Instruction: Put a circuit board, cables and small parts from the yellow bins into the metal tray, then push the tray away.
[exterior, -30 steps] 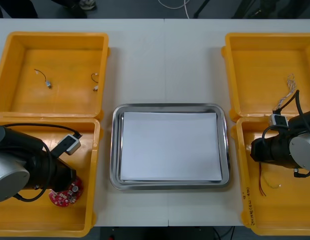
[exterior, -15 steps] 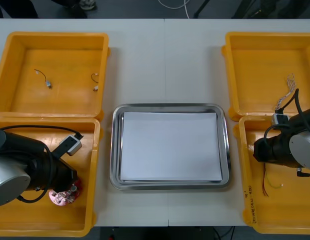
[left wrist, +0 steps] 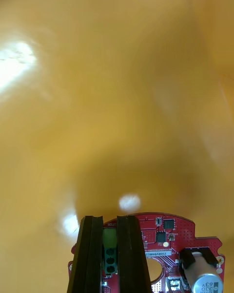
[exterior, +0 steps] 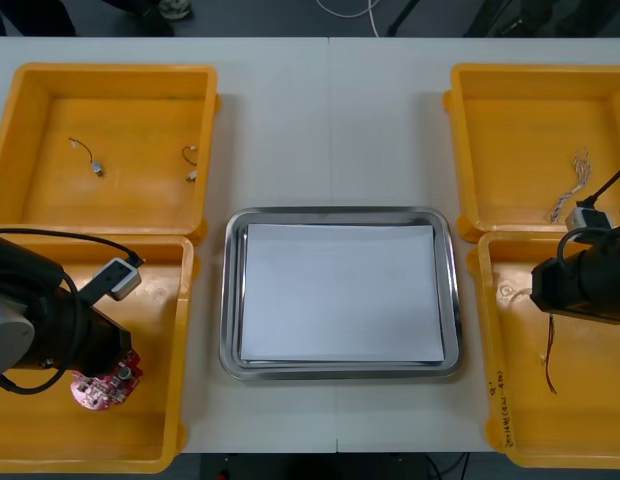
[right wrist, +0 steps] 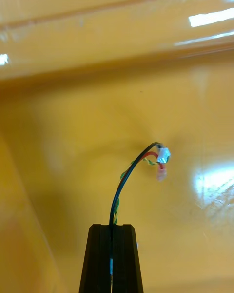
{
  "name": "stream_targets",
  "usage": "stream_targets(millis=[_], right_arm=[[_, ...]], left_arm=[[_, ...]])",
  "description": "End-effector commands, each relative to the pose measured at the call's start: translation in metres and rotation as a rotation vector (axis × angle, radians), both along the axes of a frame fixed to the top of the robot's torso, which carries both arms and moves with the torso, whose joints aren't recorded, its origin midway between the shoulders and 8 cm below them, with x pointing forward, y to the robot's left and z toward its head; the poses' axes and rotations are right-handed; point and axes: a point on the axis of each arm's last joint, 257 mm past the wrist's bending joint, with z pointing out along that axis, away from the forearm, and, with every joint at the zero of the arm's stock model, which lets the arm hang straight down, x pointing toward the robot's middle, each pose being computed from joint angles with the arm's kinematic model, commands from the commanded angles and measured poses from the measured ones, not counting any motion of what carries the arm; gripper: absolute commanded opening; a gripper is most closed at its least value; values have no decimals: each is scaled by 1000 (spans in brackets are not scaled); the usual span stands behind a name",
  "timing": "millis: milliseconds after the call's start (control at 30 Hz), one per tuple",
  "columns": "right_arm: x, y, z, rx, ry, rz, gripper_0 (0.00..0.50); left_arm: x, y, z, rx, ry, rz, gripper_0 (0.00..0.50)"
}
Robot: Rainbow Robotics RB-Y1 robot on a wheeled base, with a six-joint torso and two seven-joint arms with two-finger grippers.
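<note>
My left gripper (left wrist: 109, 220) is shut on the green connector of a round red circuit board (left wrist: 165, 241). In the front view the board (exterior: 102, 385) hangs over the near left yellow bin (exterior: 50, 455) under the left arm. My right gripper (right wrist: 111, 228) is shut on a thin red and yellow cable (right wrist: 130, 172) with a small white plug at its free end. The cable (exterior: 550, 358) dangles below the right arm over the near right yellow bin (exterior: 510, 440). The metal tray (exterior: 230, 300), white inside, lies between the bins.
The far left bin (exterior: 30, 110) holds two short thin cables with small plugs. A twisted blue and white cable (exterior: 570, 190) lies in the far right bin (exterior: 510, 90). Bare table stretches beyond the tray.
The left arm drew back to the left, carrying the circuit board with it. The right arm shifted right, and the red and yellow cable rose off the bin floor and now hangs straight.
</note>
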Motion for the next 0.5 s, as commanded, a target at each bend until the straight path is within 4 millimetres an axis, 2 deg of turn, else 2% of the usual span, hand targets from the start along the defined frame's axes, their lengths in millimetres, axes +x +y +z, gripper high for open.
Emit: stream_targets(millis=[33, 67, 233, 367, 500], right_arm=[[13, 0, 49, 27, -88, 16, 0], [12, -3, 60, 40, -94, 12, 0], [7, -7, 83, 76, -94, 10, 0], [19, -9, 109, 95, -163, 11, 0], [24, -11, 126, 89, -207, 17, 0]], left_arm=[[7, 8, 40, 79, -42, -146, 0], [7, 7, 50, 87, -40, -144, 0], [9, 3, 78, 112, -37, -146, 0], [11, -6, 99, 113, -35, -143, 1], [11, -14, 114, 113, -28, -143, 1]])
